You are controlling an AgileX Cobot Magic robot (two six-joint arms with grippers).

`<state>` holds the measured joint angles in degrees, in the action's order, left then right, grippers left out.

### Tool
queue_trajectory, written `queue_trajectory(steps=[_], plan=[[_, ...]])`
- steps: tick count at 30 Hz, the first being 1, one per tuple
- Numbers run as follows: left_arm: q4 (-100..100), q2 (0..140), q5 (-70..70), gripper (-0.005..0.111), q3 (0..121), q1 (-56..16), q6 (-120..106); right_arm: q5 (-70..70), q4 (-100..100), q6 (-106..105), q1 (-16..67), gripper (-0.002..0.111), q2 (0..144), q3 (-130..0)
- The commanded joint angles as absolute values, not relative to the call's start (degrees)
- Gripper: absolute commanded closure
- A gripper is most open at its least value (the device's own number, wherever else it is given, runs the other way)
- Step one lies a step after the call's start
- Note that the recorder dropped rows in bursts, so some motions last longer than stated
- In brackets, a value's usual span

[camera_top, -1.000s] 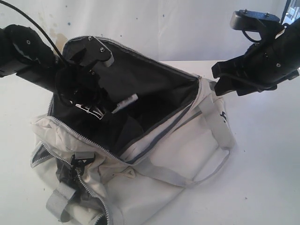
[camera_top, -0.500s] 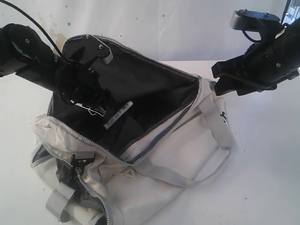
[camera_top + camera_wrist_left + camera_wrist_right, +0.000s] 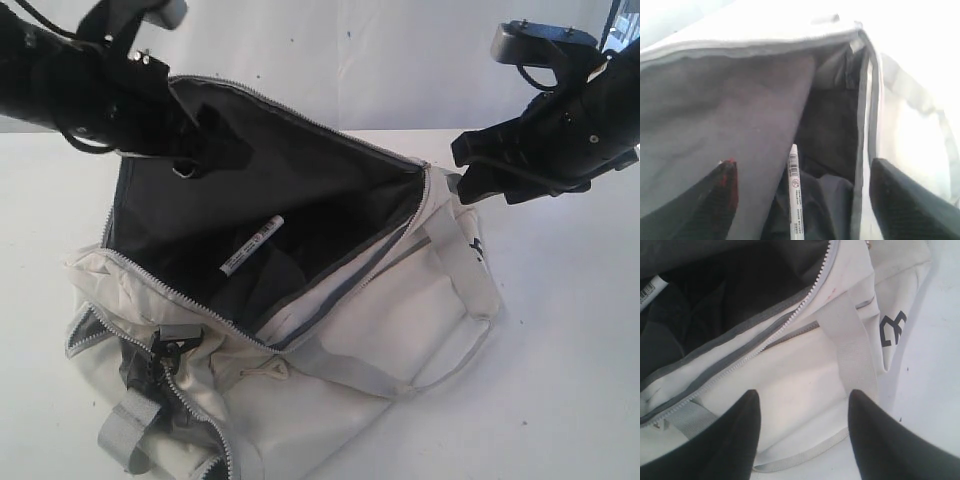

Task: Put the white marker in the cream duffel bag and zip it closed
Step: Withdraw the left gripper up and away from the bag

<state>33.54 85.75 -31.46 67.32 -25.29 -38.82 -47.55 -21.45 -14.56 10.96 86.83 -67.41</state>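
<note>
While the cream duffel bag (image 3: 400, 310) lies on the white table (image 3: 570, 390) with its main zipper (image 3: 150, 280) undone and its mouth gaping, the white marker (image 3: 252, 246) rests inside it on the black lining (image 3: 320, 190). From where I stand, the marker sits near the middle of the opening. It lies slanted, with one end towards seven o'clock and its other end towards one o'clock. Nothing touches it.

The left gripper (image 3: 801, 164) hangs above the bag's far flap, at about eleven o'clock from the marker and apart from it. Its fingers (image 3: 715, 200) are spread wide with nothing clamped between them. In its wrist view the marker's printed barrel lies down in the bag, in the gap between them.

The right gripper (image 3: 805, 395) hovers off the bag's right end, at about two o'clock from the marker and well apart from it. Its fingers (image 3: 735, 440) also stand apart and empty, above the cream side panel and a grey strap (image 3: 852, 340). The dark logo (image 3: 475, 250) shows on the end of the bag at three o'clock. A grey handle loop (image 3: 450, 365) trails onto the table towards five o'clock.
</note>
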Motion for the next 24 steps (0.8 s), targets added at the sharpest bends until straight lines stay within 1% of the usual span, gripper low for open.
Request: queue_trajectory(steps=[1,3,4,6,8,10,11,13,18,21,24], plan=[[30.23,83.23,-33.49,0.025,69.02,-22.61,-26.35,-47.05,-21.09,-14.53,10.76,0.059,86.31,-67.27],[27.35,83.45,-36.57,0.028,71.47,-19.52,-16.41,-47.05,-21.09,-14.53,10.76,0.059,86.31,-67.27],[27.26,83.45,-36.96,0.032,72.29,-17.85,-15.30,-47.05,-21.09,-14.53,10.76,0.059,86.31,-67.27],[26.43,83.45,-37.05,0.037,73.32,-15.85,-15.15,-47.15,-21.09,-14.53,10.76,0.059,86.31,-67.27],[24.94,83.45,-36.83,0.035,74.19,-13.49,-15.15,-47.15,-21.09,-14.53,10.76,0.059,86.31,-67.27],[24.06,83.45,-36.03,0.028,74.42,-10.64,-15.15,-47.15,-21.09,-14.53,10.76,0.059,86.31,-67.27],[23.93,83.45,-35.31,0.026,74.42,-9.63,-15.15,-47.15,-21.09,-14.53,10.76,0.059,86.31,-67.27],[23.92,84.62,-33.57,0.026,74.42,-8.22,-15.27,-47.15,-21.09,-14.53,10.76,0.059,86.31,-67.27],[29.36,89.83,-32.94,0.026,74.42,-8.11,-20.17,-47.15,-21.09,-14.53,10.76,0.059,86.44,-67.27],[37.91,92.29,-30.70,0.026,74.56,-8.11,-27.02,-47.15,-21.09,-14.53,10.76,0.059,86.54,-67.27],[45.47,94.34,-32.25,0.026,75.75,-8.11,-31.88,-47.15,-21.09,-14.53,10.76,0.059,86.54,-67.27]])
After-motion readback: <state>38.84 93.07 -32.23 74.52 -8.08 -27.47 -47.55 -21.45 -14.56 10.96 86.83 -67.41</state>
